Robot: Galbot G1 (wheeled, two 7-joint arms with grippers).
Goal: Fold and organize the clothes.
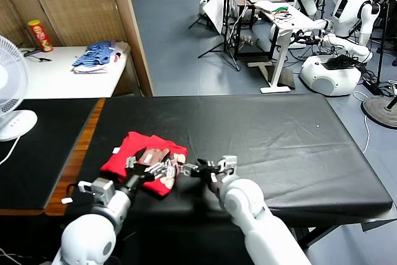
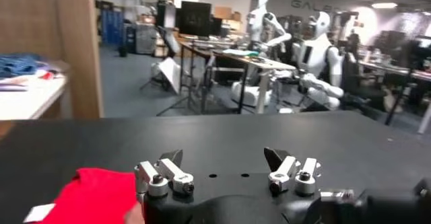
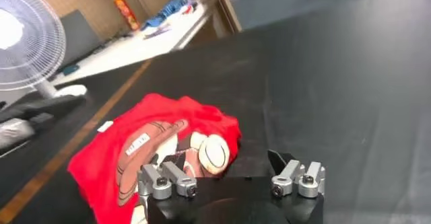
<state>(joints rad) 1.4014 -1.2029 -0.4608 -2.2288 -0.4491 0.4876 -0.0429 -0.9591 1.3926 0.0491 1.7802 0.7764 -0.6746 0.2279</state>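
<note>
A workshop with a blue-grey floor, desks and several white robots stretches behind a long black table (image 1: 267,141). To the robot's left stands a white fan (image 1: 9,91), and farther back a white side table (image 1: 56,76) carries a pile of blue striped clothes (image 1: 96,55) and a tall snack can (image 1: 40,34).

The red T-shirt (image 1: 127,153) lies folded into a small bundle on the black table, near the front edge and toward the left side, with its brown-and-white cartoon print facing up.

The left gripper (image 1: 160,170) hangs over the near right corner of the T-shirt; its fingers are spread wide apart and hold nothing. In the left wrist view the gripper (image 2: 229,175) has bare table between its fingertips, with the red cloth just beside one finger.

The right gripper (image 1: 214,167) sits just beside the T-shirt, over the black surface, close to the left gripper. Its fingers are also spread wide and empty, and its wrist view shows the T-shirt lying ahead of it.
</note>
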